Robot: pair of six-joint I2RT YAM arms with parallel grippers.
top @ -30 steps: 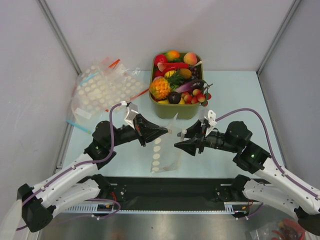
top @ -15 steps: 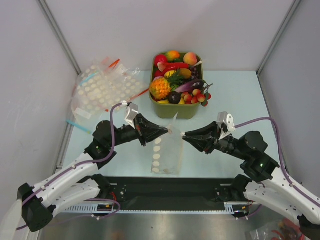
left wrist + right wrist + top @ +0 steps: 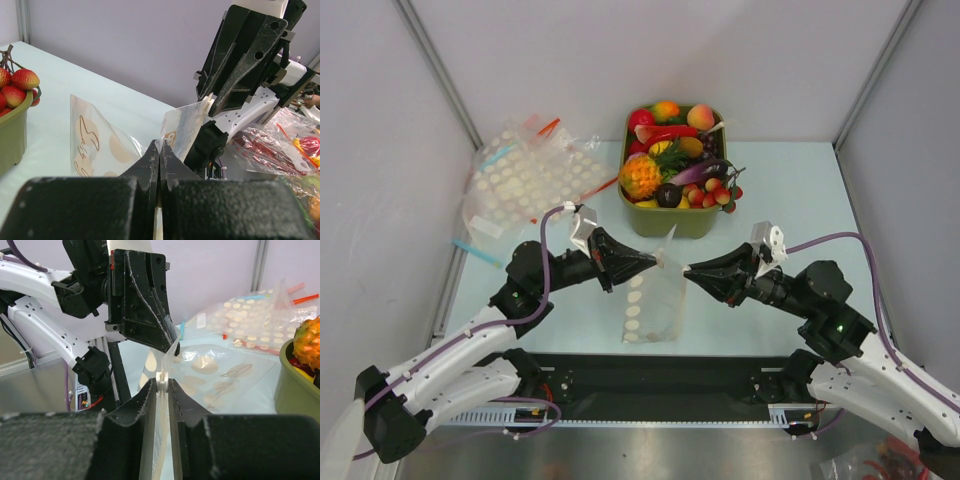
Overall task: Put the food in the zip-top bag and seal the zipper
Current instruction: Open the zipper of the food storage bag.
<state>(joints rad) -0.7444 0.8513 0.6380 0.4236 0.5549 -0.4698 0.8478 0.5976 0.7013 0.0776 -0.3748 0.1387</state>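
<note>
right jaws have swung onto the zip-top bag point(image 3: 658, 305), its mouth half hidden.

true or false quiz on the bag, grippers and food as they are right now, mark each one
1. The left gripper and right gripper both pinch the zip-top bag at its mouth. True.
2. The pineapple is inside the bag. False: it sits in the green bin.
3. A heap of dotted bags lies left of the bin. True.
4. The right gripper is open over the bin. False: it is shut on the bag.
</note>
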